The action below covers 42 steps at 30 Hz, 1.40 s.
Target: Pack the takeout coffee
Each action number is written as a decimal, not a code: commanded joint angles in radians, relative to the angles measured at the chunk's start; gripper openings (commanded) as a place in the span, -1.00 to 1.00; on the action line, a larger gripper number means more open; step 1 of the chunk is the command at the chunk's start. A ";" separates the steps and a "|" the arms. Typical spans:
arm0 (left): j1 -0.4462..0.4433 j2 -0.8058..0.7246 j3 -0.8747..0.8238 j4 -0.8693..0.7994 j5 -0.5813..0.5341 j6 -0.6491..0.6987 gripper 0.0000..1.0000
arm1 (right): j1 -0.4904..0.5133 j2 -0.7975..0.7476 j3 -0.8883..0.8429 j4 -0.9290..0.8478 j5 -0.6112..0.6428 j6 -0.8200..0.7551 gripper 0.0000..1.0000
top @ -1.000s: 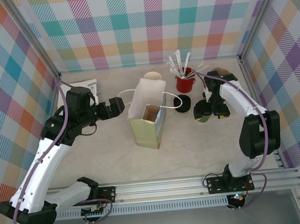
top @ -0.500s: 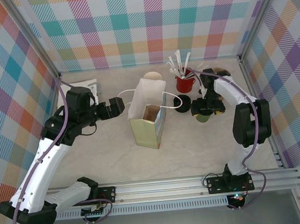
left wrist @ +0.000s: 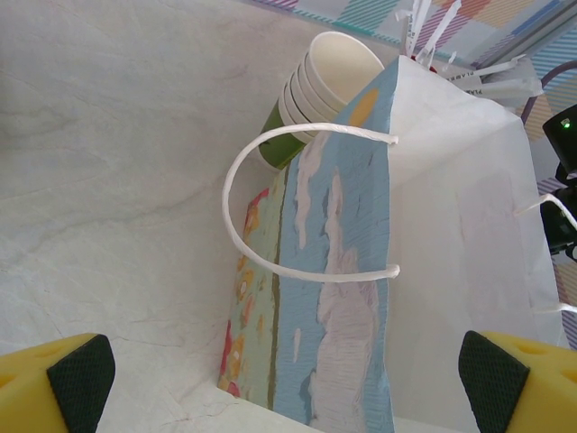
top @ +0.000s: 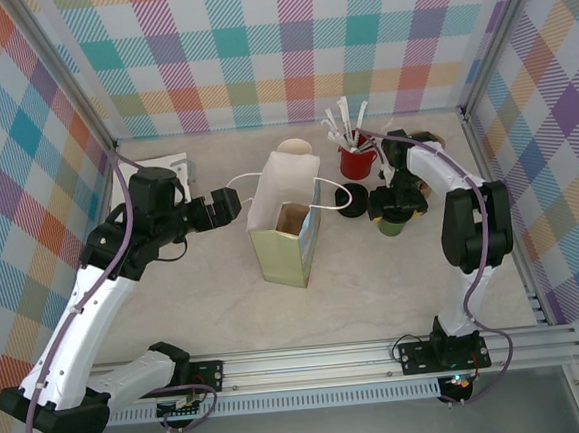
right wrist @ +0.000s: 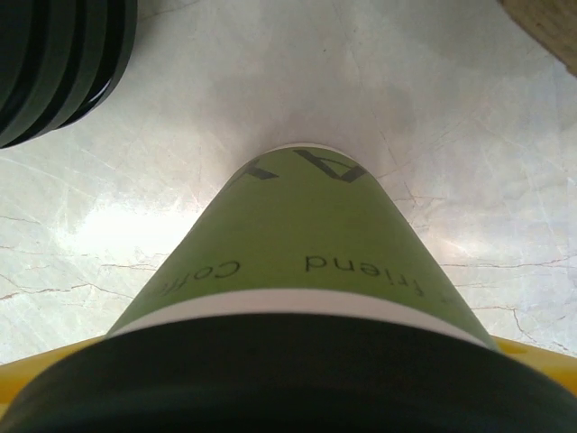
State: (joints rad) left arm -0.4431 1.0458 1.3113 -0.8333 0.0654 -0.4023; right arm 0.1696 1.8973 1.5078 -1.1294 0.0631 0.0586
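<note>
Surface (top: 177, 316): carrying every item listed.
Paper bag (top: 286, 232): standing upright, mouth gaping.
Left hand (top: 228, 204): hovering just left of the bag, fingers spread wide beside its handle loop (left wrist: 270, 207), gripping nothing.
Right hand (top: 397, 206): clamping the takeout coffee (right wrist: 306, 244), upright, well right of the bag.
Step, as judged: grasping the cup. The next move is calling for lifting it level over the bag's mouth.
</note>
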 commanded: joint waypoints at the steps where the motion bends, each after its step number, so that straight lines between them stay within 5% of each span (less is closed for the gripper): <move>1: -0.003 0.003 -0.012 0.013 0.004 0.010 1.00 | 0.001 0.004 0.023 -0.038 -0.002 -0.009 0.70; 23: -0.003 0.035 -0.033 0.084 0.142 -0.014 0.92 | 0.090 -0.329 0.119 -0.246 -0.039 0.013 0.65; 32: -0.003 0.067 -0.080 0.136 0.211 -0.053 0.80 | 0.239 -0.348 0.418 -0.383 -0.051 0.046 0.64; 42: -0.003 0.084 -0.141 0.162 0.248 -0.080 0.62 | 0.449 -0.192 0.873 -0.522 0.028 0.080 0.62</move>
State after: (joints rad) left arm -0.4431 1.1271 1.1938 -0.7010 0.2817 -0.4629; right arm 0.5716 1.6558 2.2860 -1.5742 0.0635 0.1123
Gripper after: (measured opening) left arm 0.821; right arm 0.842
